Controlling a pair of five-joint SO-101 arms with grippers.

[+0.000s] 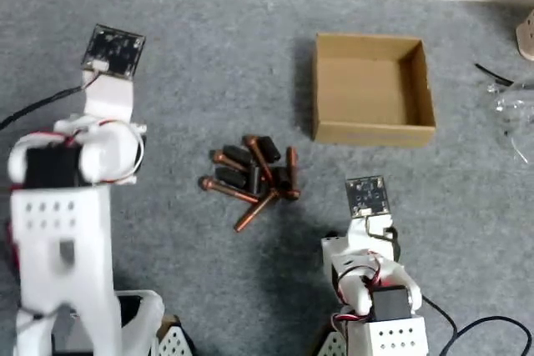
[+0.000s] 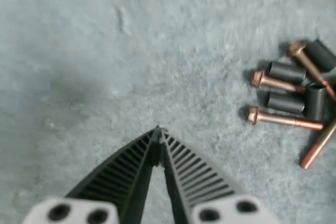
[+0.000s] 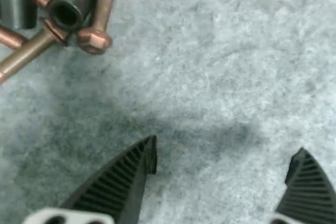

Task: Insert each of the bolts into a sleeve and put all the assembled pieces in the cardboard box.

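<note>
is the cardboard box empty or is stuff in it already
Empty: the cardboard box shows only bare floor inside; the bolts and sleeves lie piled outside it.

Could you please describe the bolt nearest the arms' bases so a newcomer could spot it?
Find the cardboard box, then the heap of copper bolts and black sleeves on the grey mat beside it. The wanted bolt juts diagonally from the heap's near edge, the only one reaching out on that side.
</note>
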